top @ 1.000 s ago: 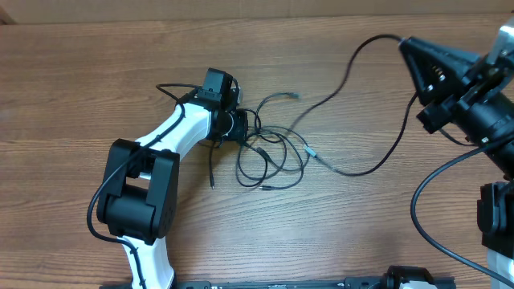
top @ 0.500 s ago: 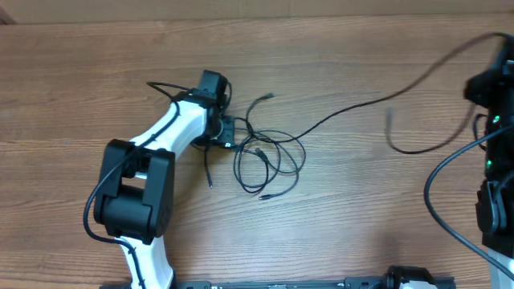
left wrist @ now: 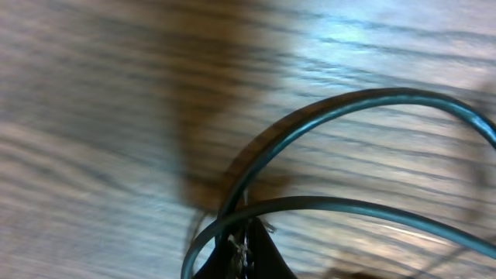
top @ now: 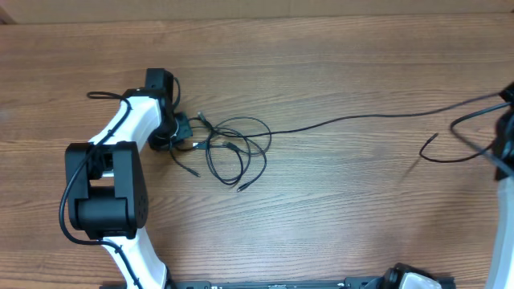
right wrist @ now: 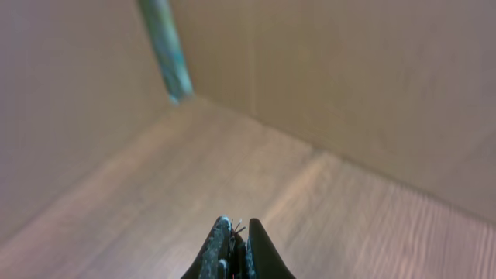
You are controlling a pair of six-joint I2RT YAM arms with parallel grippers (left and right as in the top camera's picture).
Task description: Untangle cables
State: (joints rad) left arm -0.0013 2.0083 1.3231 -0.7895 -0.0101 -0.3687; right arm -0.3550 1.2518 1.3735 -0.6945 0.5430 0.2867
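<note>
The cables are thin black cords lying in a tangle of loose loops (top: 235,149) on the wooden table. My left gripper (top: 185,133) is at the tangle's left end; in the left wrist view its tips (left wrist: 246,244) are shut on a cable, with two loops (left wrist: 341,105) arching past. One long cable (top: 361,119) runs out nearly straight from the tangle to the right edge, where my right arm (top: 506,136) is mostly cut off. A loose cable end (top: 430,144) lies near it. The right gripper (right wrist: 239,232) is shut, a thin strand pinched between its tips.
A cardboard wall (top: 241,8) runs along the table's far edge and shows in the upper part of the right wrist view (right wrist: 349,77). A blurred teal strip (right wrist: 167,46) shows before it. Dark arm mounts (top: 401,279) sit at the near edge.
My left gripper has dragged the tangle to the left. The right arm has pulled away to the right, almost out of the overhead view, drawing one cable out nearly straight.
</note>
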